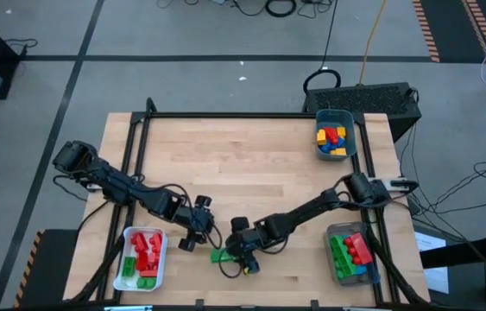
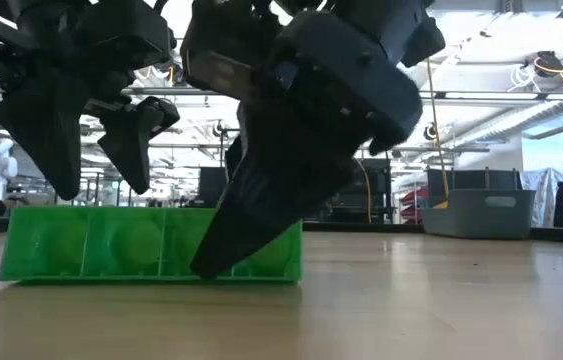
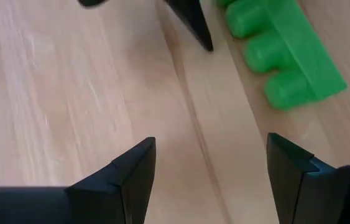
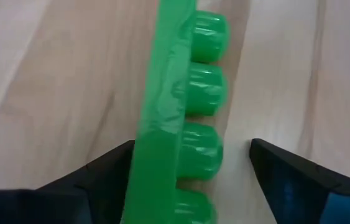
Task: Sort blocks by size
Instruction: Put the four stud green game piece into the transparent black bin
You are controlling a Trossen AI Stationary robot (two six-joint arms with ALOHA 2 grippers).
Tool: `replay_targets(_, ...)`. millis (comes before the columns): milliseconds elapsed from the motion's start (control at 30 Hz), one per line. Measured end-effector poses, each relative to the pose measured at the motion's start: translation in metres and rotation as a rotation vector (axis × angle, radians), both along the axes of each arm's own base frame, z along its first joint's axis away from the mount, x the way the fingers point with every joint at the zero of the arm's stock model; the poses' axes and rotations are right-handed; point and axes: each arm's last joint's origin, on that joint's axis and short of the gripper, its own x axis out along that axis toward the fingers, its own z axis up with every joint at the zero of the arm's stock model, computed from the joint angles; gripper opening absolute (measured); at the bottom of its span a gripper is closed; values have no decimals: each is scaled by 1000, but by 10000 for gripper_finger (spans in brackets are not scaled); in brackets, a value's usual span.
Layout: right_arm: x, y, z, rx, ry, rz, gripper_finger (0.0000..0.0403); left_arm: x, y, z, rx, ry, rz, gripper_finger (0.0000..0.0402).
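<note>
Wooden desk (image 1: pixel 243 155) near front edge: right end effector (image 1: pixel 241 257) wide open w/ fingers straddling long green block (image 4: pixel 181 124) lying on its side, not gripping, left end effector (image 1: pixel 192 235) part open & empty just beside; block's far end cut off in wrist views.

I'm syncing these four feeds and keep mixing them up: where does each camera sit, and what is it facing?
High: overhead, straight down on the table, both arms, three bins.
Low: at tabletop height, level across to the green brick; both grippers drop in from above.
Left wrist: on the left arm, past the open left gripper at bare wood.
Right wrist: on the right arm; the open right gripper straddles the brick.
All four views share that brick.
</note>
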Motion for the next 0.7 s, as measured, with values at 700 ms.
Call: replay_targets(700, -24, 2, 31, 164, 194, -263, 151, 0, 1, 0, 61, -14, 34, 218)
